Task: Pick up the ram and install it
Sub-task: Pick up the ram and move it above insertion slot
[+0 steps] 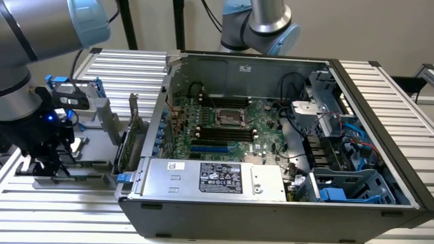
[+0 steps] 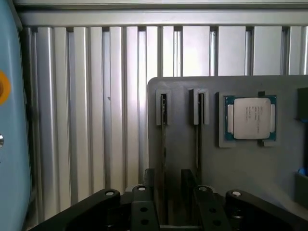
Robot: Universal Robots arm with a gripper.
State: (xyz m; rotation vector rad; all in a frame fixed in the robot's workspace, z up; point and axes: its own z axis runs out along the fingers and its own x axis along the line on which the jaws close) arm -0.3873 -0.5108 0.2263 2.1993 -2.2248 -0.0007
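Two thin dark ram sticks stand on edge in slots of a grey holder tray [image 2: 240, 163]: one ram stick [image 2: 163, 139] and a second ram stick [image 2: 198, 139] beside it. My gripper [image 2: 168, 183] hovers just above the tray, open. Its black fingers [image 2: 148, 180] straddle the first stick without touching it. The second stick runs just outside the other finger. In the exterior view my gripper [image 1: 48, 163] hangs over the same tray [image 1: 88, 152] at the exterior view's left, outside the open computer case [image 1: 271, 203]. The black motherboard slots [image 1: 224, 134] lie inside the case.
A square silver processor chip [image 2: 251, 118] sits in a tray pocket beside the sticks. A green expansion card [image 1: 132, 134] stands between the tray and the case wall. A power supply [image 1: 217, 178] fills the case front. A second arm [image 1: 268, 25] stands behind the case.
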